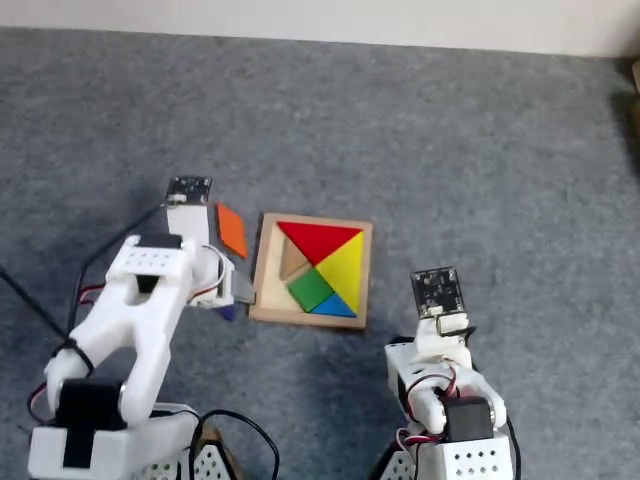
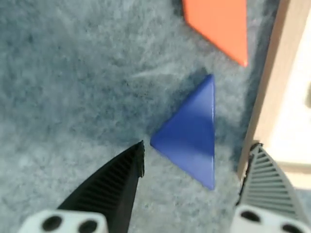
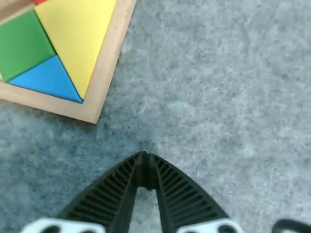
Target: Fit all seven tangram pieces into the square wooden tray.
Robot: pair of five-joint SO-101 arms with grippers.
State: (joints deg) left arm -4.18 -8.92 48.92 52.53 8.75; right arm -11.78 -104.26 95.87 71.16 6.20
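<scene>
The square wooden tray [image 1: 365, 272] lies mid-table and holds a red triangle [image 1: 318, 240], a yellow triangle [image 1: 345, 268], a green square [image 1: 309, 289] and a light blue triangle [image 1: 335, 306]; part of its floor [image 1: 290, 262] is bare. A dark blue triangle [image 2: 190, 131] lies on the carpet just left of the tray, between the fingers of my open left gripper [image 2: 197, 158]. An orange parallelogram [image 1: 231, 230] lies just beyond it. My right gripper [image 3: 146, 167] is shut on nothing, over the carpet near the tray's front right corner [image 3: 95, 114].
Grey carpet covers the table. A pale wall strip [image 1: 400, 20] runs along the far edge. The left arm's body [image 1: 140, 310] stands over the carpet left of the tray. Free carpet extends right of and beyond the tray.
</scene>
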